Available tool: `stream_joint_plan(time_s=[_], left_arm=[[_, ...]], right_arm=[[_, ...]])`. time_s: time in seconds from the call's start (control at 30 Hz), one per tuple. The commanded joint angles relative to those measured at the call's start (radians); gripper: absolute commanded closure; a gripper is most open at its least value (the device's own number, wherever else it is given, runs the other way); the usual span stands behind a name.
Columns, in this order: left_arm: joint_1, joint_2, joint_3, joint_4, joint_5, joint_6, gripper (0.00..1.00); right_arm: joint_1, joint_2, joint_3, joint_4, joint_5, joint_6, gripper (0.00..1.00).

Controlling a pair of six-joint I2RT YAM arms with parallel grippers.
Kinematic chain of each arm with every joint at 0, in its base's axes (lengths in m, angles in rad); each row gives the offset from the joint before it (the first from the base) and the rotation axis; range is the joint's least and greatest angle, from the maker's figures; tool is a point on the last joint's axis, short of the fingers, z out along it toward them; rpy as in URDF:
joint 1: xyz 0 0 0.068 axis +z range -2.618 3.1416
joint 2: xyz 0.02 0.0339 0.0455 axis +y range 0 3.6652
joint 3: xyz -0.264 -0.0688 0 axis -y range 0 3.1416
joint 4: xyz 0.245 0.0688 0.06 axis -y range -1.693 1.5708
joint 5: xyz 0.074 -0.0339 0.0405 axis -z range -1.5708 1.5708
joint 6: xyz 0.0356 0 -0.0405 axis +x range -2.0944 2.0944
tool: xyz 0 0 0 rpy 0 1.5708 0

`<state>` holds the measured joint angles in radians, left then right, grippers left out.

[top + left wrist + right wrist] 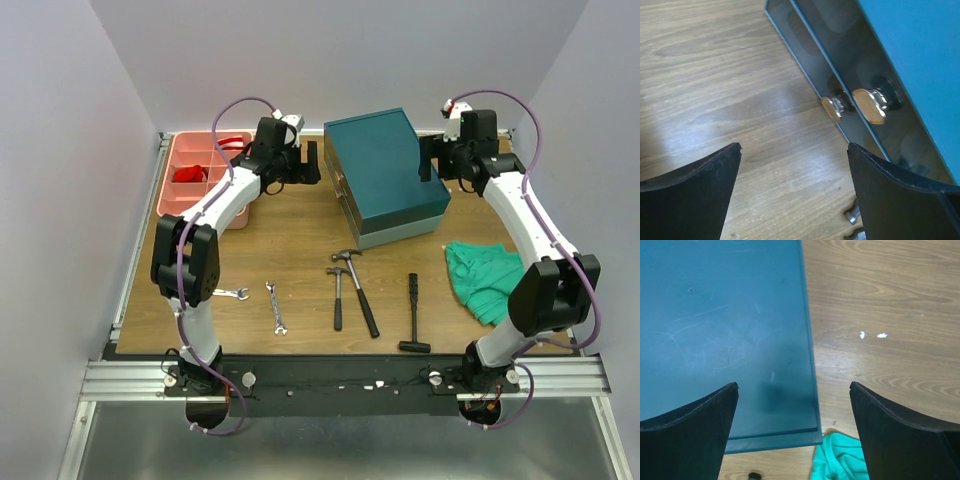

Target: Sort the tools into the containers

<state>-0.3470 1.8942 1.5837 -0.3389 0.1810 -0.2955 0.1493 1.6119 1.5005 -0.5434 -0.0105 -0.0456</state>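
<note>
The teal box [385, 170] stands closed at the back middle; its drawer side [870, 105] shows in the left wrist view. The pink divided tray [200, 175] is at the back left. Two silver wrenches [232, 293] [276, 307], two claw hammers [338, 295] [358, 285] and a black hammer [413, 312] lie near the front edge. My left gripper [312, 162] [795, 145] is open and empty by the box's left side. My right gripper [426, 160] [794, 385] is open and empty above the box's right edge [807, 340].
A green cloth [490, 280] [840, 462] lies right of the box. A red item [188, 173] sits in the pink tray. Bare wood lies between the box and the row of tools.
</note>
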Motion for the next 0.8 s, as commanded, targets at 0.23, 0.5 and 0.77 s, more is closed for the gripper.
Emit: stream_joint_plan(time_s=[0.23, 0.5, 0.77], left_arm=[[-0.050, 0.031, 0.055, 0.070, 0.089, -0.033, 0.03], [-0.079, 0.111, 0.091, 0.089, 0.034, -0.070, 0.01], [-0.098, 0.160, 0.101, 0.104, -0.066, -0.096, 0.01]], right_arm=[[0.022, 0.048, 0.004, -0.015, -0.052, 0.006, 0.01], [0.026, 0.036, -0.011, -0.016, -0.040, 0.009, 0.01], [0.026, -0.001, -0.066, -0.012, -0.039, 0.009, 0.01]])
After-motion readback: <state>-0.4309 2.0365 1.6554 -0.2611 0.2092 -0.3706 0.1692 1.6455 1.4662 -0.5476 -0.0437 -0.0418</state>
